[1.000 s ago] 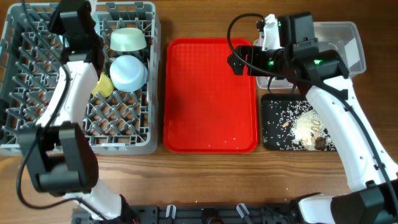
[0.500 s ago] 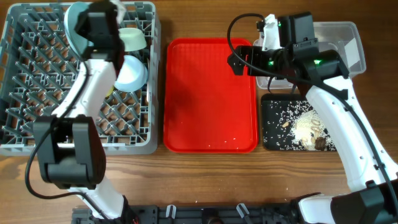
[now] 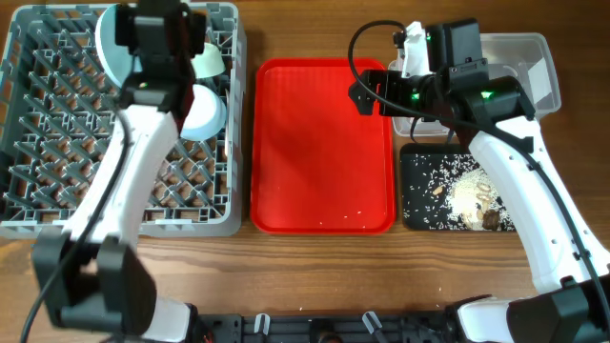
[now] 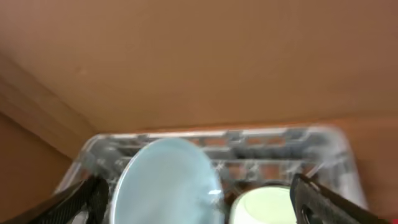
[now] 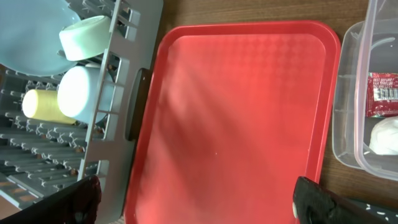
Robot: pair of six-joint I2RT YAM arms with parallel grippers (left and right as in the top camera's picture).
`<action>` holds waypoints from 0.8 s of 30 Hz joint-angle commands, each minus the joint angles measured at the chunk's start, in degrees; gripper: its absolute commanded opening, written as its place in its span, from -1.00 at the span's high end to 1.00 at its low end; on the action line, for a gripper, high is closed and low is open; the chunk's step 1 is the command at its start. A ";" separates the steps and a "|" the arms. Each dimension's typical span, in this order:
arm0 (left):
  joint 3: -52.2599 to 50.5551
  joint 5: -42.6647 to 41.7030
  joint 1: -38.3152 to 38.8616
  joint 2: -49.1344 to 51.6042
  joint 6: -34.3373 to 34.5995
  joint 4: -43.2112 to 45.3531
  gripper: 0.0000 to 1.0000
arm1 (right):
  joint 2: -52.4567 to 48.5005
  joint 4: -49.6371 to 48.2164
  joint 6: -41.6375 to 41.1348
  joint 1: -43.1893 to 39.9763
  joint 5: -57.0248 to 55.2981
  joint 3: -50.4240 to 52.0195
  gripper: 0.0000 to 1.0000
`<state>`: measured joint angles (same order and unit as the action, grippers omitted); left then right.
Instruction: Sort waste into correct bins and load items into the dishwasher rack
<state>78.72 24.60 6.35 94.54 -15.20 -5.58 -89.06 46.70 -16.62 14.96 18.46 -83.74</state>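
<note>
The red serving tray [image 3: 322,143] filled the middle of the overhead view, and its flat floor, with only a few white specks near the lower edge, was the widest open stretch. A narrow strip of wooden table [image 3: 315,276] separated its left edge from the dishwasher rack [image 3: 114,224], and a broader band ran along the bottom of the frame. Its right edge lay just beside the clear tub [image 3: 538,67] at upper right and the black tray [image 3: 408,221] below that.

The right gripper [image 5: 199,202] hung over the red tray's upper right corner, fingers spread wide with nothing between them. The left gripper [image 4: 196,186] was near the rack's top wall at upper left. In the left wrist view its fingers stood wide apart on either side of the light-blue plate [image 3: 108,48], gripping nothing.

That plate stood on edge against the rack's top wall. The pale-green bowl [image 3: 212,59] sat just right of it, with the light-blue bowl [image 3: 205,112] below. The yellow cup [image 5: 43,106] lay just left of that bowl. The rack's left and lower parts showed only pegs.

The clear tub held the red sachet [image 5: 384,93] and the white tissue [image 5: 384,137]. The black tray held scattered rice grains [image 3: 467,195] with brown bits [image 3: 488,219] towards its lower right.
</note>
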 commanded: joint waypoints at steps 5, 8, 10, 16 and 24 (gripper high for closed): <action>0.04 -17.94 -6.25 -5.62 23.58 -8.96 -1.00 | -0.76 -0.15 -0.33 0.07 0.90 0.09 -0.99; 0.04 -17.94 -6.25 -5.62 23.58 -13.53 -1.00 | -0.74 -0.15 -0.33 0.07 0.90 0.09 -1.00; 0.04 -17.94 -6.25 -5.62 23.58 -16.87 -1.00 | -0.76 -0.15 -0.33 0.07 0.90 0.09 -0.99; 0.04 -17.94 -6.25 -5.62 23.58 -23.37 -1.00 | -0.74 -0.15 -0.33 0.07 0.90 0.09 -0.99; 0.04 -17.94 -6.25 -5.62 23.58 -23.45 -1.00 | -0.68 0.02 -0.04 -0.02 0.79 0.09 -1.00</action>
<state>78.72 7.35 0.03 89.03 7.66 -29.17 -89.06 46.70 -16.62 14.96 18.46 -83.74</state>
